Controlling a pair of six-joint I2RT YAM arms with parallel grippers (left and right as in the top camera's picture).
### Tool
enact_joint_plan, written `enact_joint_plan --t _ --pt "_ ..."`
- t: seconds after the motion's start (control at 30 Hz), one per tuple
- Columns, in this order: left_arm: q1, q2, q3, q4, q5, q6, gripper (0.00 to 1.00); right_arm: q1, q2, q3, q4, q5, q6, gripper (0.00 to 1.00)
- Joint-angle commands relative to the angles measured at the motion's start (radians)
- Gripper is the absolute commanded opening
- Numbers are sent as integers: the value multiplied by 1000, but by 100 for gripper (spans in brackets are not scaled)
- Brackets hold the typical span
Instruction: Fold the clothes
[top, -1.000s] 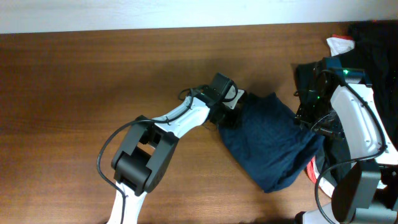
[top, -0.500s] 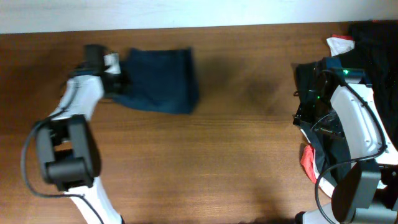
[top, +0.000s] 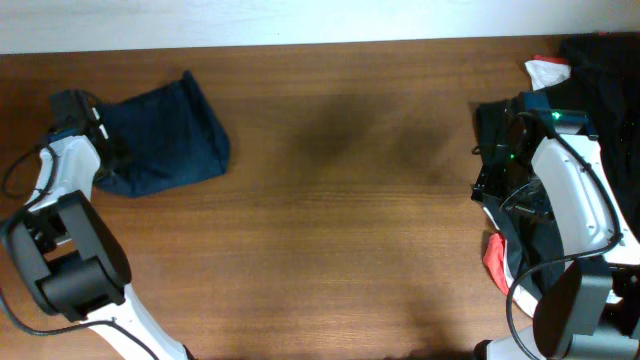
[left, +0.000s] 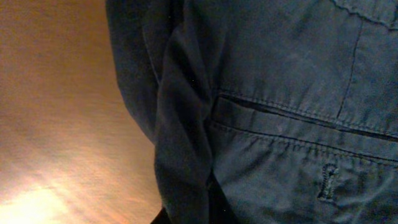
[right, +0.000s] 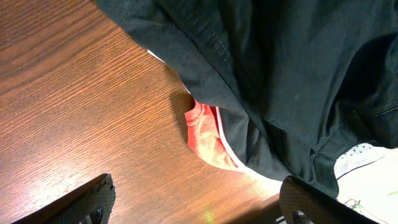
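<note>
Overhead: navy shorts (top: 165, 135) on wooden table (top: 350, 200), white wall (top: 300, 20) behind.

On your right wrist camera, a black garment (right: 298, 68) drapes across the top and right of the wooden desk (right: 74, 106). A red cloth piece (right: 208, 140) with white trim pokes out from under its edge. Your right gripper (right: 196, 205) hangs above the desk, jaws spread wide, near that red piece.
</note>
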Motion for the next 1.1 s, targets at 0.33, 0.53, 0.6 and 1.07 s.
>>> enact_joint_plan --t 0.33,0.53,0.6,1.07 --pt "-43 -38 459 -275 166 -34 99 -6 -10 14 8 -2 -3 88" --pt "-221 -3 446 -277 366 -34 99 -6 -10 14 7 -2 -3 88" --pt "-298 38 446 -277 341 -34 99 -6 -10 14 6 -2 -3 88" --pt "-409 279 445 -410 278 -34 99 -6 -10 14 -8 -1 -6 89"
